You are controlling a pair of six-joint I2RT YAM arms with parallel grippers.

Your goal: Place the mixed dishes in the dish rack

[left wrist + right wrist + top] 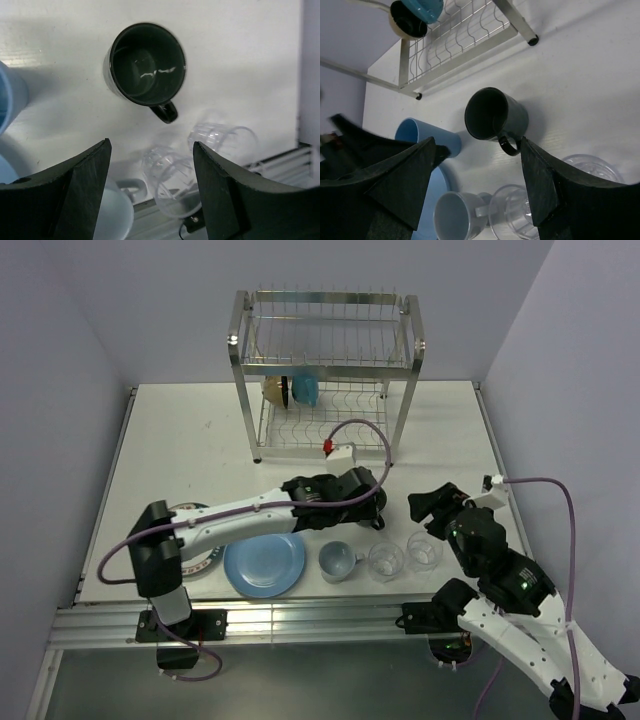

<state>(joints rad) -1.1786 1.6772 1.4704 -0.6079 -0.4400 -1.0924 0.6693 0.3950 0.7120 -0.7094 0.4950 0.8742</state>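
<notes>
Top view, left to right: white patterned plate (203,558) sits partly under the left arm. The blue plate (265,565) is just beside it, then the pale blue mug (337,562), left glass (386,560) and right glass (424,552), in a row near the front edge. The dish rack (325,360) stands at the back, with a cream cup (277,390) and a blue dish (305,390) on its lower tier.

The left wrist blocks the dark mug in the top view. The left wrist view shows it: dark mug (147,62) upright on the table, handle toward the glasses, with the blue tumbler (7,100) at the frame's left edge. The left gripper (151,192) is spread wide, empty, above the table and short of the mug.

The right wrist view adds the tumbler beside the mug, both in front of the rack. The right gripper (475,187) is also spread wide, gripping nothing.
</notes>
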